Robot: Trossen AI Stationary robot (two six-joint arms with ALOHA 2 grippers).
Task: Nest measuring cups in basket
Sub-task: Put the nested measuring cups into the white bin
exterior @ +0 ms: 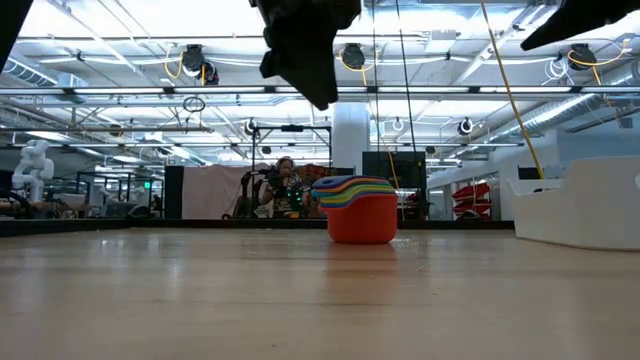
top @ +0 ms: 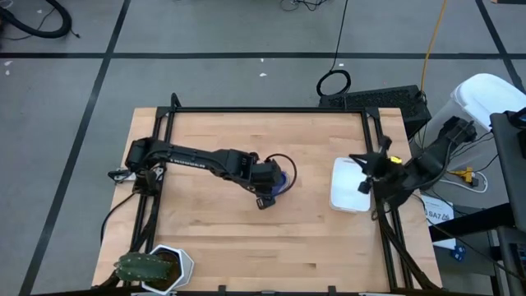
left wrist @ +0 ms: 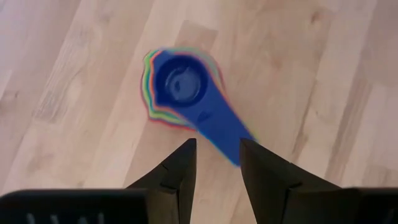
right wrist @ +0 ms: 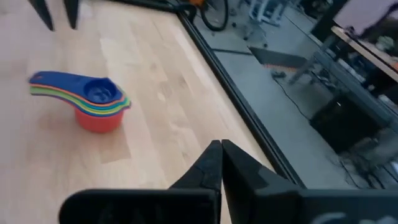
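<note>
Blue tops the nested stack of cups (left wrist: 180, 87), which stands on the bare tabletop (top: 246, 238) near its middle, red at the bottom, not yet in the basket (top: 349, 185). My left hand (left wrist: 217, 158) hangs directly above the stack with its fingers apart and nothing between them; the blue handle (left wrist: 227, 130) points toward the gap. Judged step: nesting appears complete, and the stack now awaits transfer. Next move, as I judge it: lower the left hand, close on the handles or on the rim, lift the whole stack level, and carry it toward the basket at the right side of the tabletop. A grip on the top handle alone might lift only the blue cup, so the fingers should take in the lower handles as well. Room: the wood between stack and basket is bare. The basket sits close to the right frame rail (top: 380, 164), and my right hand (right wrist: 221, 155), fingers together and holding nothing, hangs at that same edge beside the basket, so the approach there is tight. A plant pot (top: 160, 267) stands well apart at the near left corner.
</note>
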